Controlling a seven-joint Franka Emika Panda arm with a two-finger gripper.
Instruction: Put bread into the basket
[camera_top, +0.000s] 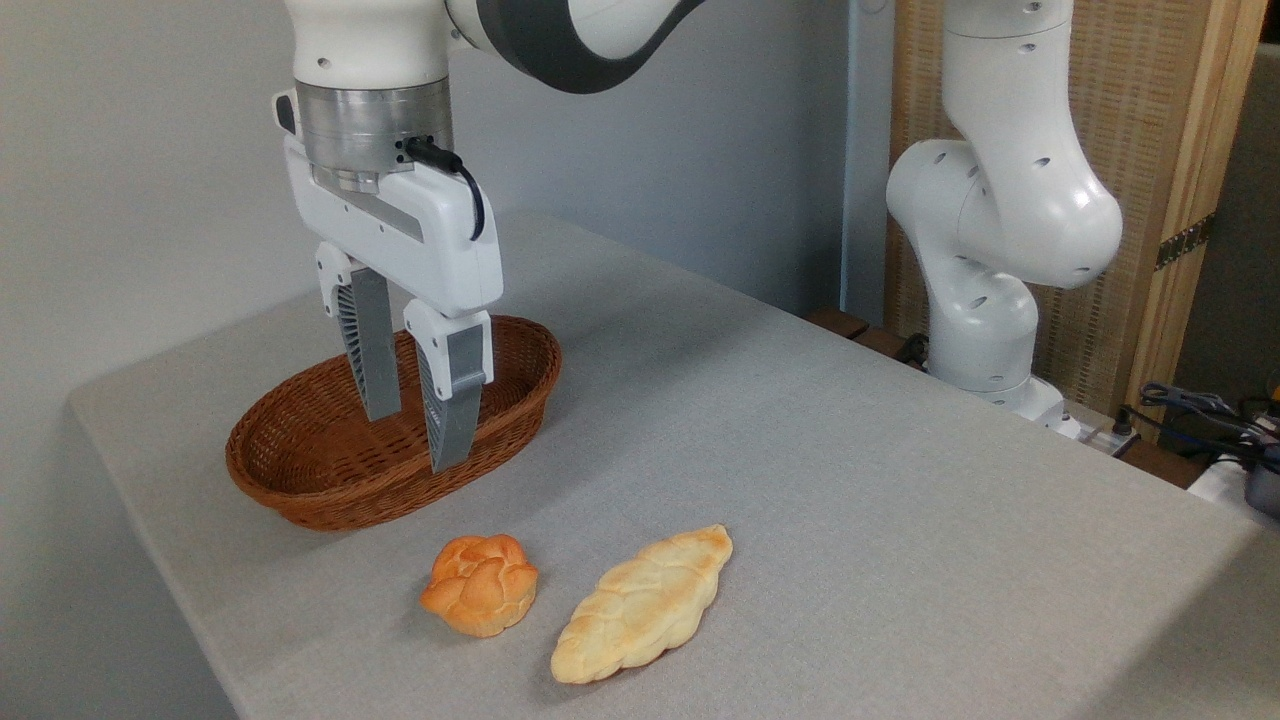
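The bread (481, 584), a small round orange-golden knotted bun, lies on the grey tablecloth near the front edge. Behind it to the left stands the oval reddish-brown wicker basket (300, 478), with nothing in it that I can see. My gripper (415, 441) hangs over the basket, pointing down, open, with nothing between its fingers. Its fingertips are above the basket's rim, well above and behind the bread.
A longer, paler braided loaf (643, 605) lies just right of the bun. The arm's white base (985, 300) stands at the table's far right edge. Cables (1210, 415) lie off the table at the right. A wooden screen (1140, 150) stands behind.
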